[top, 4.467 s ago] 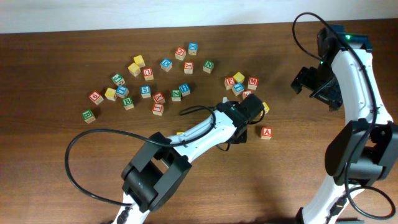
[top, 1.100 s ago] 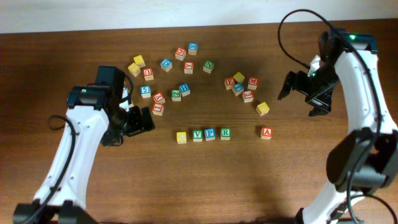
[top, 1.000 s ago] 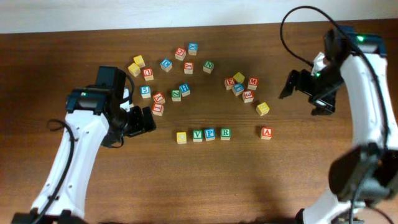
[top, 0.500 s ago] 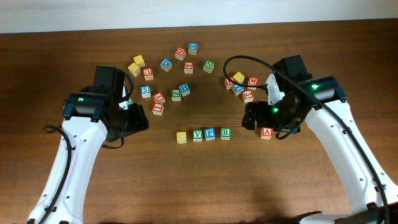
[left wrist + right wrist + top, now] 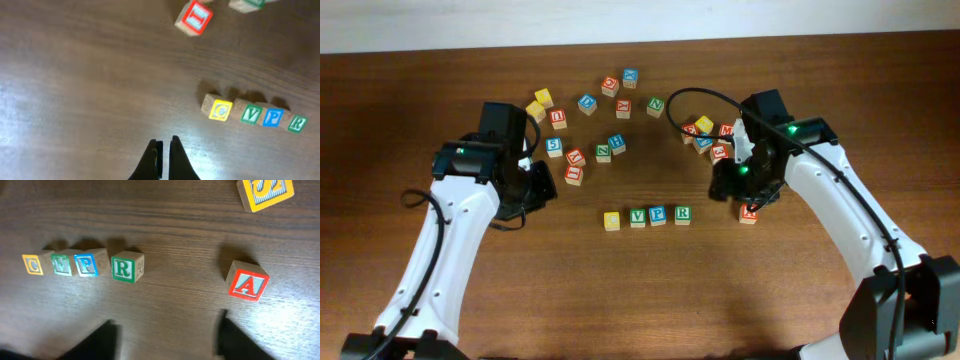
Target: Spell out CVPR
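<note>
Four letter blocks stand in a row on the wooden table: yellow C (image 5: 611,220), green V (image 5: 637,217), blue P (image 5: 658,215), green R (image 5: 682,213). The left wrist view shows them right of centre, C (image 5: 218,109) to R (image 5: 298,123). The right wrist view has them at left, C (image 5: 33,264) to R (image 5: 123,268). My left gripper (image 5: 542,187) hovers left of the row, shut on nothing (image 5: 164,145). Just right of the R is my right gripper (image 5: 735,185), its jaws apart and empty (image 5: 167,330).
A red A block (image 5: 248,284) lies right of the row, partly under my right arm (image 5: 748,213). Several loose letter blocks are scattered at the back left (image 5: 575,155) and back right (image 5: 705,135). A red block (image 5: 194,17) lies ahead of my left gripper.
My right arm has swung in from the far right to beside the row, its jaws narrowing. My left gripper has gone from open to shut and moved far to the left and up.
</note>
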Robot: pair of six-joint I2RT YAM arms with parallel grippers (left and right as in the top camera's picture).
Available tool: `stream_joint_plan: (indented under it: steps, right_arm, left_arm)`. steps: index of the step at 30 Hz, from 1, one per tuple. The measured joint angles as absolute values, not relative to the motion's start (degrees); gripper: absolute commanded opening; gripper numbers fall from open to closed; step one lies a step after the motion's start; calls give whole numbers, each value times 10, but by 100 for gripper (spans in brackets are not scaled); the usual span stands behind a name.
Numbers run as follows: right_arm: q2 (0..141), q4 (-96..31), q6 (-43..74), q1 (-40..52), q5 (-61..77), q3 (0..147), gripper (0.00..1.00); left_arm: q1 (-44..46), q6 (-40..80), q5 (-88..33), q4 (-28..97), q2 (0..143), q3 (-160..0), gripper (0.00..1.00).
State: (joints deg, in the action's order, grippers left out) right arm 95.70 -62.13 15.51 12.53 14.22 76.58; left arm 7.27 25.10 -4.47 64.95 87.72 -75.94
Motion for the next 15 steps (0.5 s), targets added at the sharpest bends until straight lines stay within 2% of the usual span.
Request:
stream_joint_plan:
  steps: [1, 10, 15]
  right_arm:
    - [962, -621, 153, 125, 142, 766, 4]
    - [1009, -621, 165, 125, 136, 763, 4]
    - [1061, -614, 194, 126, 134, 762, 4]
  left_arm:
    - [76, 249, -44, 642, 878, -759, 0]
    - [150, 234, -41, 626, 1010, -759, 0]
    - [154, 226, -49, 609, 1070, -759, 0]
